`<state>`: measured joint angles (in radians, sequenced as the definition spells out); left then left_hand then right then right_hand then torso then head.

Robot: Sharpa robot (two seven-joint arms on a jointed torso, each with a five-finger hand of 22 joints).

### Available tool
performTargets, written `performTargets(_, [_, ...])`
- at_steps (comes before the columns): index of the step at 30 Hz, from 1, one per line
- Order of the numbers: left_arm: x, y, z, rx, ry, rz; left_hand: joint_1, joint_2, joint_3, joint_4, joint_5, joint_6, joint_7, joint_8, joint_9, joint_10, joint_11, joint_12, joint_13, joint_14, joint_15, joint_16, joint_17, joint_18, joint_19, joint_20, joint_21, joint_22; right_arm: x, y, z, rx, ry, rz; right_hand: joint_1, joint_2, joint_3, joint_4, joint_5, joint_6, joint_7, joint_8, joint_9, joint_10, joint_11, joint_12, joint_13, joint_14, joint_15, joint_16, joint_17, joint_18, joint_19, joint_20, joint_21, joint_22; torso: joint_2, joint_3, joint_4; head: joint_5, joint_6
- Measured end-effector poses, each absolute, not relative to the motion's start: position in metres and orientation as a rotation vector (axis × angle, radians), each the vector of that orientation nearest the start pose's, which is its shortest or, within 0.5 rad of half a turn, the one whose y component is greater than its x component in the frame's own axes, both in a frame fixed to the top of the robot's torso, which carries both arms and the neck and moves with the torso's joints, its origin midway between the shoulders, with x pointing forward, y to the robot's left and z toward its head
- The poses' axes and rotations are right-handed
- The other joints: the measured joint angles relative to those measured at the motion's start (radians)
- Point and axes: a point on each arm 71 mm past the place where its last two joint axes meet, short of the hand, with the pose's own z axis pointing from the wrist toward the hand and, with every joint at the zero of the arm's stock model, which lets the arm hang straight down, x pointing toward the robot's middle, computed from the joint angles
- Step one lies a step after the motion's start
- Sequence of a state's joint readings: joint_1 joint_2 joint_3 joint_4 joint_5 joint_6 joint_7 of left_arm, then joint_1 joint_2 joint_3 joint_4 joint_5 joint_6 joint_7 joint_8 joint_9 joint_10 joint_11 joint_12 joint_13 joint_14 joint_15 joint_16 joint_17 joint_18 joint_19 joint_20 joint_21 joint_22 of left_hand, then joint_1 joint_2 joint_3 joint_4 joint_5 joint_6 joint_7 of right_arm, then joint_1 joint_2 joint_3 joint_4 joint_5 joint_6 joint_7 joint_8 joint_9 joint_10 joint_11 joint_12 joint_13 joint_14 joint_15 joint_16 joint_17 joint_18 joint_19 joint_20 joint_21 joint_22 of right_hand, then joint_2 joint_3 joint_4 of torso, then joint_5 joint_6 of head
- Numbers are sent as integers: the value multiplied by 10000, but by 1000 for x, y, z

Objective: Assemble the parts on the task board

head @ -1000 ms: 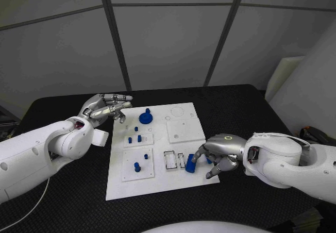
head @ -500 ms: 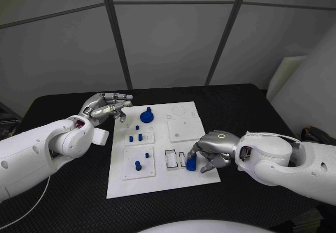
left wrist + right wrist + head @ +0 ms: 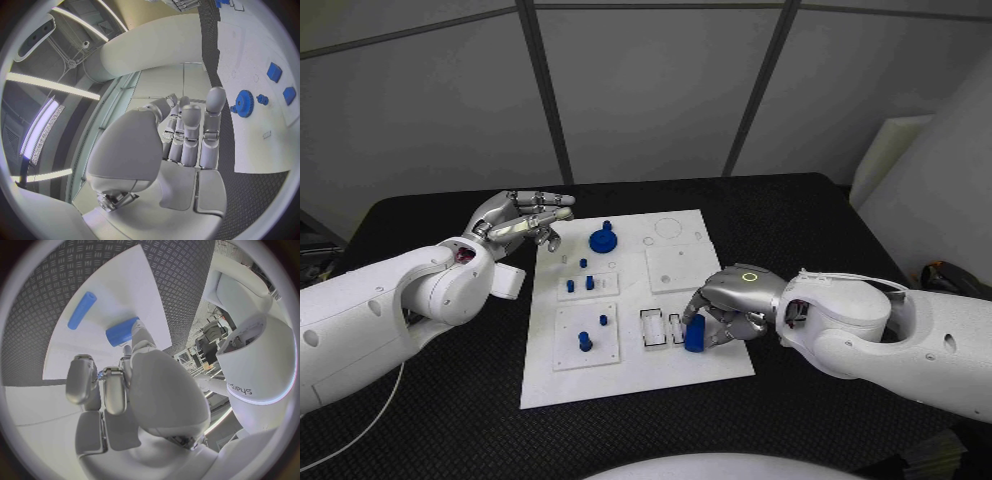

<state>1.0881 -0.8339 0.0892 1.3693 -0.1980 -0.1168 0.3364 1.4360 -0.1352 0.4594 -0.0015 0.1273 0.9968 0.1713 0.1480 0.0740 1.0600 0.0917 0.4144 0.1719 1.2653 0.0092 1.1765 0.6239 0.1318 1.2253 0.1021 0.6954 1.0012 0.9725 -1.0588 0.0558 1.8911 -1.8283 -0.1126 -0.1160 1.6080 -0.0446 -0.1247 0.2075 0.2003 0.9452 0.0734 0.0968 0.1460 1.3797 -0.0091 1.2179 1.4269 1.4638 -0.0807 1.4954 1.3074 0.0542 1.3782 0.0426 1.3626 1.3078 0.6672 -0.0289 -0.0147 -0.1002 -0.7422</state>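
Blue part [image 3: 694, 334] in right hand [image 3: 730, 303]

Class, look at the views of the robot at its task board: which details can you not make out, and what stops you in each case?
- Head view: the right hand covers part of the upper end of the blue cylinder, so its full outline is hidden.
- Right wrist view: the fingers hide how the blue cylinder is gripped.
- Head view: the small blue pegs are too small to tell their shapes.
- Left wrist view: the task board is cut off at the circle's rim.

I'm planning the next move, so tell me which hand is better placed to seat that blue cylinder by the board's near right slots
The right hand: its fingers already sit at the blue cylinder beside the slots. The left hand is off the task board's far left corner, holding nothing.
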Motion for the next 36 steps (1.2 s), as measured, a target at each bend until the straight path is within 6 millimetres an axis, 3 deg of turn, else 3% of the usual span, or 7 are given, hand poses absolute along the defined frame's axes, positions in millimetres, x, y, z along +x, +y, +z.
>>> performTargets(24, [506, 243, -199, -9985, 15108, -15440, 0, 0, 0, 0, 0, 0, 0, 0, 1, 1, 1, -1, -3, 0, 0, 0, 1, 0, 0, 0, 0, 2, 383, -187, -232, -6407, 18237, 5728, 185, -50, 323, 10, -146, 630, 60, 39, -74, 54, 54, 10, 12, 33, 38, 38, 5, -1, 36, 38, 0, -2, -10, -6, -2, 45, -44])
performTargets(29, [506, 243, -199, -9985, 15113, -15441, 0, 0, 0, 0, 0, 0, 0, 0, 1, 1, 1, -1, -3, 0, 0, 0, -1, 0, 0, 0, -2, 1, 383, -186, -232, -6489, 18287, 5674, 165, -30, 323, 284, -144, 945, 85, 35, -111, 112, 112, 7, 12, 12, 165, 38, 4, -1, 72, 74, -1, -2, -10, -2, -3, 40, -29])
performTargets(36, [506, 243, -199, -9986, 15117, -15441, 0, 0, 0, 0, 0, 0, 0, 0, 1, 2, 2, -1, -4, 0, 0, 0, -13, 0, 0, 0, -40, -9, 383, -186, -232, -6534, 18313, 5573, -117, 84, 354, 572, 121, 1264, 81, 43, -169, 161, 162, 94, -9, 47, 202, 38, 4, 0, 142, 144, 120, -3, -9, -2, -11, 35, -8])
